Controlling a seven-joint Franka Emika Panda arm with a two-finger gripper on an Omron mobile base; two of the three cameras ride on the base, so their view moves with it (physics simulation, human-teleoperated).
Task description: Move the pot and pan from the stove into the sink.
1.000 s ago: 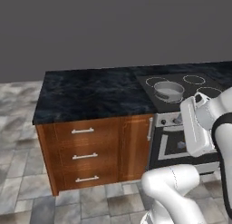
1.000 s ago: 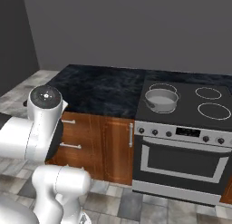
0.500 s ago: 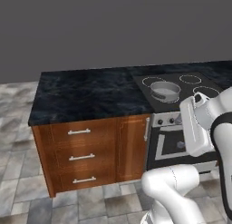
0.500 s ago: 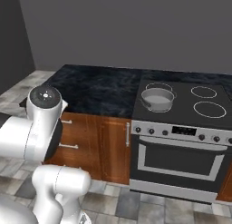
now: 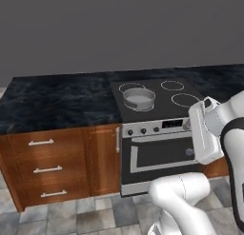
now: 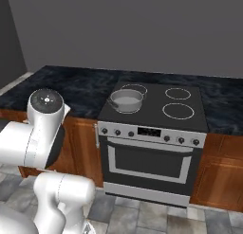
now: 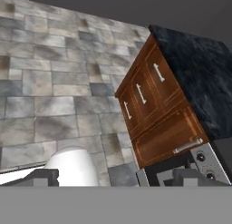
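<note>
The grey pot (image 5: pixel 139 98) (image 6: pixel 126 100) stands on the front left burner of the black stove (image 5: pixel 164 100) (image 6: pixel 156 110). The pan and the sink are out of view. My arm's hand (image 5: pixel 205 132) hangs in front of the stove's right front corner, above cooktop height and well apart from the pot. In the hand view my gripper (image 7: pixel 113 178) is open, its dark fingertips (image 7: pixel 43 177) far apart with nothing between them. It looks at the floor, the drawers and a corner of the stove's knob panel (image 7: pixel 207 166).
A dark stone counter (image 5: pixel 57 103) runs left of the stove over a wooden drawer cabinet (image 5: pixel 47 167) (image 7: pixel 145 94). More counter (image 6: pixel 223 98) lies to the stove's right. Grey floor tiles (image 7: pixel 50 87) spread in front, and a grey wall stands behind.
The whole picture has shifted: the base has driven sideways, bringing the stove from the right edge to the middle of both base views. The pot stays on its burner; the gripper stays open.
</note>
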